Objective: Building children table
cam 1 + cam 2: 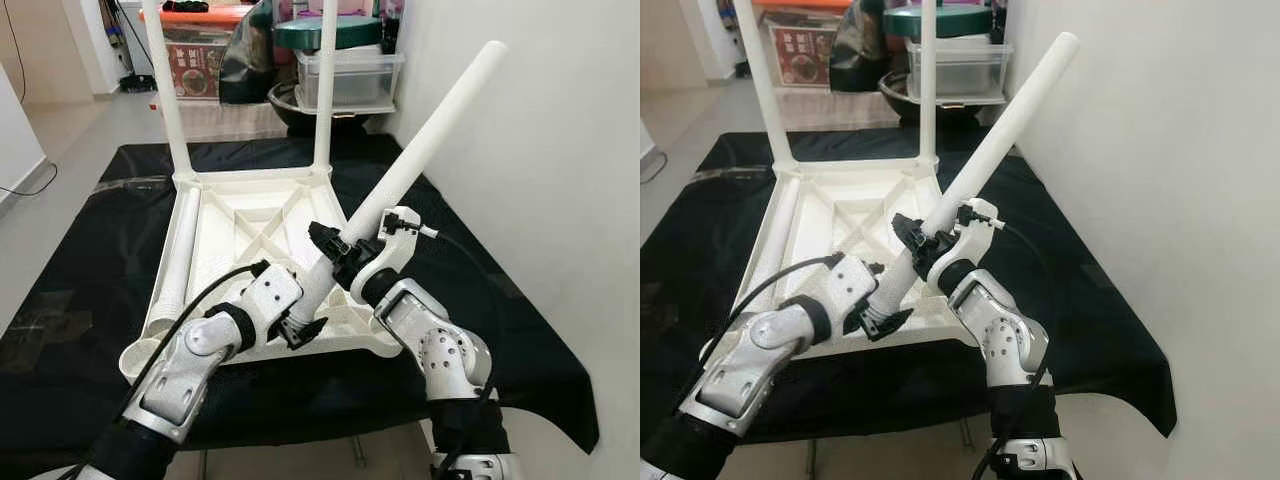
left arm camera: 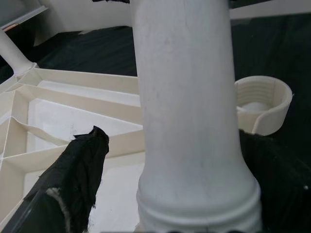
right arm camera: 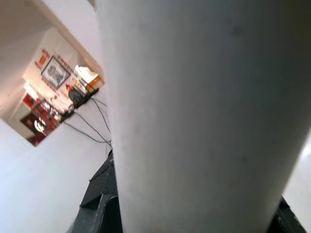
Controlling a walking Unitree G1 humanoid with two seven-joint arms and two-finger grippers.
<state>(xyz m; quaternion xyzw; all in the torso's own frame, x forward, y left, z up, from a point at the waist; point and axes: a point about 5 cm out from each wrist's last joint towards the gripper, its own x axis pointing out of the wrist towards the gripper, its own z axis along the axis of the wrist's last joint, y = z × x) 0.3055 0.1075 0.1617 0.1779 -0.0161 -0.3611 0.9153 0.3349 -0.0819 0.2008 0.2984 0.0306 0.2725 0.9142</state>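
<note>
While the tabletop (image 1: 250, 225) lies upside down on the black cloth (image 1: 480, 300), ribbed underside up, the right gripper holds one white leg (image 1: 400, 180) over its near right corner. The left gripper (image 1: 300, 325) is open around the leg just above its threaded end; in the left wrist view one black finger (image 2: 73, 179) lies against the tube beside the thread. The right gripper (image 1: 340, 245) clamps the same leg higher up, its fingers closed around the shaft. This placement appears intended to steer the thread with the lower gripper while the upper grip sets the angle.

The long axis of the leg runs diagonally: threaded end low and toward the robot, free end high, pointing up, away and to the right, near the wall (image 1: 560, 150). It is tilted well off vertical, so it is not yet aligned with the socket (image 2: 262, 104), the open threaded cup seen just beside the leg end in the left wrist view.

Two legs (image 1: 325, 90) already stand upright at the far corners. A fourth leg (image 1: 175, 265) lies flat along the left edge of the tabletop.

Judged from this, the step in hand is seating the third leg; it must be brought upright over the socket before turning
</note>
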